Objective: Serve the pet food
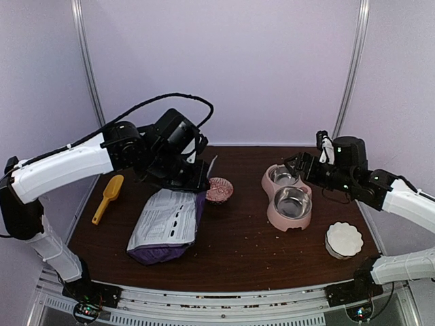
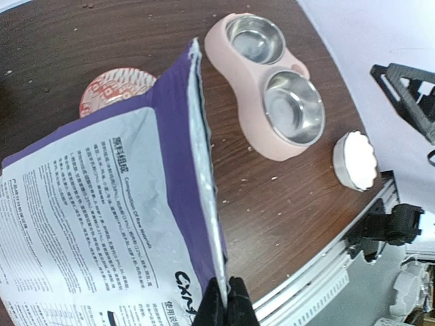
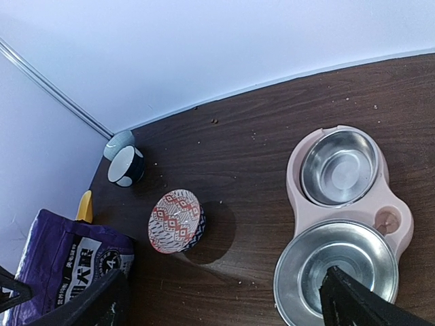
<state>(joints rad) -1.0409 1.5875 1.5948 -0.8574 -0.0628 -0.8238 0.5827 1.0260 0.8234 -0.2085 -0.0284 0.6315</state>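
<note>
On the brown table [image 1: 238, 251], the left gripper [image 2: 222, 305] clamps only the thin top edge of the bag [image 2: 102, 224] while the right gripper [image 3: 224, 295] gapes unused, so a slip could dump pet food outside the 2-bowl feeder [image 2: 219, 54].

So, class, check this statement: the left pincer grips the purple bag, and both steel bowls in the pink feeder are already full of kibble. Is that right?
Not quite. The left pincer does grip the purple bag, but both steel bowls in the pink feeder are empty, showing only bare metal. The left wrist view shows this plainly.
</note>
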